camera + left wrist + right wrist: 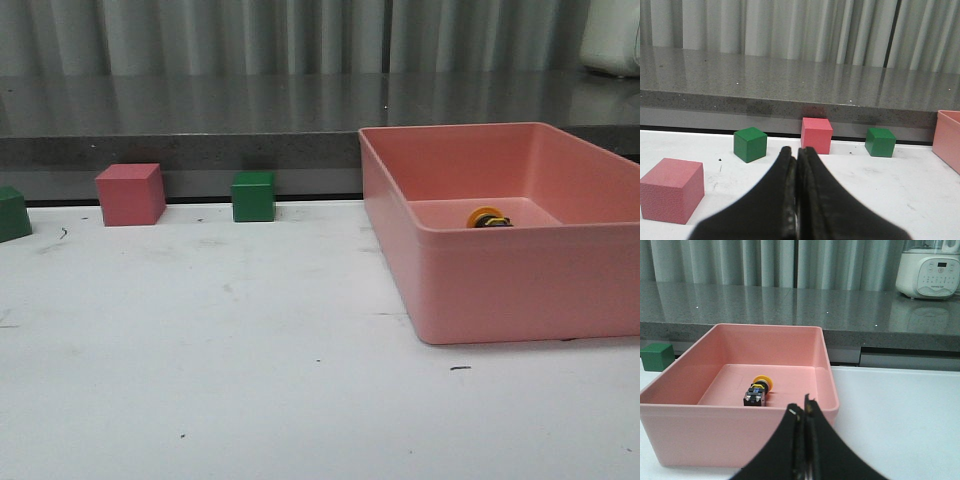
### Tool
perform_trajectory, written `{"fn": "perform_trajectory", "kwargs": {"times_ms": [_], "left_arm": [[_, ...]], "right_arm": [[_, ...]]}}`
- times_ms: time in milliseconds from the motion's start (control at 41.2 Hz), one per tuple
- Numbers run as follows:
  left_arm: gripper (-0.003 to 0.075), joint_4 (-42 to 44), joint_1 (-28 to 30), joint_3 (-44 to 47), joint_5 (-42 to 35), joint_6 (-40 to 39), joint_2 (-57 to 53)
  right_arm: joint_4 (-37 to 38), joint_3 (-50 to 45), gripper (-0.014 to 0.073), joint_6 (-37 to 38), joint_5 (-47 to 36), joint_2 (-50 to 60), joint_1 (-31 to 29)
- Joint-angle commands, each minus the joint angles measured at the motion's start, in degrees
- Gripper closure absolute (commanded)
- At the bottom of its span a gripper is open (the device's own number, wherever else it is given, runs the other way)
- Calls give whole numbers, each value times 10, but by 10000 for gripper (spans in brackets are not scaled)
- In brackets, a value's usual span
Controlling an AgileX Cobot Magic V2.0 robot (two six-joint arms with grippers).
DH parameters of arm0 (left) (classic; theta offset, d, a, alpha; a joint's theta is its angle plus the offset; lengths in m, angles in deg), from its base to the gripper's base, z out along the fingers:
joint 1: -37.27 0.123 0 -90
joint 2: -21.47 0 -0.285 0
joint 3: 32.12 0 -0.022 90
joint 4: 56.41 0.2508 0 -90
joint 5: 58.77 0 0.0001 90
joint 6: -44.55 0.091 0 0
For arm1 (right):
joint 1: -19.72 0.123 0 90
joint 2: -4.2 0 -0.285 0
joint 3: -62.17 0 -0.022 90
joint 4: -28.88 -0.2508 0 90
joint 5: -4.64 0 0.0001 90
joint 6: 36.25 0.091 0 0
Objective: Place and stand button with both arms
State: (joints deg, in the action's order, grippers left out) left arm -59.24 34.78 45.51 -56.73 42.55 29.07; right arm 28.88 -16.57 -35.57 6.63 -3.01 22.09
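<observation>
It looks like a lab test bench: a scuffed white counter (250, 380) with coloured blocks, a grey stone ledge (200, 110) and pleated curtains (740, 260) behind, a white kitchen appliance (929, 270) at upper right.

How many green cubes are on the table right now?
2 green cubes: one at the table's back edge between the pink cube and the pink bin, and one cut off at the front view's left edge. More could lie out of frame.

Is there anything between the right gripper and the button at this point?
Yes. The button lies on its side inside the pink bin, and the bin's near wall stands between it and the shut right gripper. Above the rim, nothing visible blocks it.
</observation>
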Motion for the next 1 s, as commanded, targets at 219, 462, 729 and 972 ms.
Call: {"fn": "perform_trajectory", "kwargs": {"times_ms": [219, 462, 729, 972], "left_arm": [[740, -6, 2, 9, -47, -7, -13], [740, -6, 2, 9, -47, -7, -13], [740, -6, 2, 9, -59, -7, -13], [740, -6, 2, -47, -101, -7, -12]], "right_arm": [[0, 1, 662, -3, -50, 11, 1], [0, 1, 662, -3, -50, 11, 1], [0, 1, 662, -3, -57, 11, 1], [0, 63, 662, -3, -65, 11, 2]]}}
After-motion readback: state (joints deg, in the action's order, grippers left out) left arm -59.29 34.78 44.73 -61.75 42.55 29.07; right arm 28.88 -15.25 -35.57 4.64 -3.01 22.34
